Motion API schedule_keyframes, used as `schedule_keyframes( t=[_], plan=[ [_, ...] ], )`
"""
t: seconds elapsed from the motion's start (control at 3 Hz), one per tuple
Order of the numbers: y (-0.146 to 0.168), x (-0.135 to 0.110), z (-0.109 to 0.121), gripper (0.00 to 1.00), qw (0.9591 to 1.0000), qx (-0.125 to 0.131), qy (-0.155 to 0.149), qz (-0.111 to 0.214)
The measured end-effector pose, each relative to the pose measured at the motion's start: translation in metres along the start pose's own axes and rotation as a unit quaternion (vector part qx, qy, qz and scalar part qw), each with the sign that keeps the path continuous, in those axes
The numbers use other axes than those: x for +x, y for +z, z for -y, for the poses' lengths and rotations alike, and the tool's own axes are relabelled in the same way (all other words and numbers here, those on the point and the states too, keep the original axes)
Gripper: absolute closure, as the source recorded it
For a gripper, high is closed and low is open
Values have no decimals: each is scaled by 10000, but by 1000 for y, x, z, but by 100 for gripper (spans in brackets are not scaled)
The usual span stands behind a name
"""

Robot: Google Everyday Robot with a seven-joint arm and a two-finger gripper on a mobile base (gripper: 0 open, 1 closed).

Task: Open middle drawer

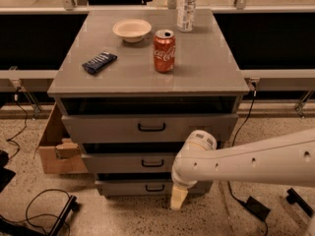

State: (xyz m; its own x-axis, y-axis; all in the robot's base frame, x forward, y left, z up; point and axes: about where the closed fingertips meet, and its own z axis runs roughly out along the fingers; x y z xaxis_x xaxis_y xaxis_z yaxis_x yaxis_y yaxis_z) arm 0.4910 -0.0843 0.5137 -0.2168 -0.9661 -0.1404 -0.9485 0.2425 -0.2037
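The middle drawer (128,163) is the shallow grey front between the taller top drawer (108,128) and the lowest drawer (123,187) of the grey cabinet. Its small black bar handle (152,163) sits at the centre. The front lies roughly in line with the drawers above and below, with a dark gap over it. My gripper (178,198) hangs pointing down at the end of the white arm (246,162), in front of the lowest drawer. It is to the right of and below the middle handle, not touching it.
On the cabinet top (206,68) stand a red cola can (164,51), a white bowl (132,29), a dark snack bar (99,62) and a clear bottle (187,8). A cardboard box (51,151) sits at the cabinet's left. Cables (44,210) lie on the floor.
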Motion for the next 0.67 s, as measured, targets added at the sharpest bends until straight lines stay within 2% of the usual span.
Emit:
schedule_keyframes(
  t=[0.33,0.67],
  plan=[
    [35,-4,21,0,9995,43,-251,-194],
    [61,-2,42,0,9984,26,-367,-433]
  ],
)
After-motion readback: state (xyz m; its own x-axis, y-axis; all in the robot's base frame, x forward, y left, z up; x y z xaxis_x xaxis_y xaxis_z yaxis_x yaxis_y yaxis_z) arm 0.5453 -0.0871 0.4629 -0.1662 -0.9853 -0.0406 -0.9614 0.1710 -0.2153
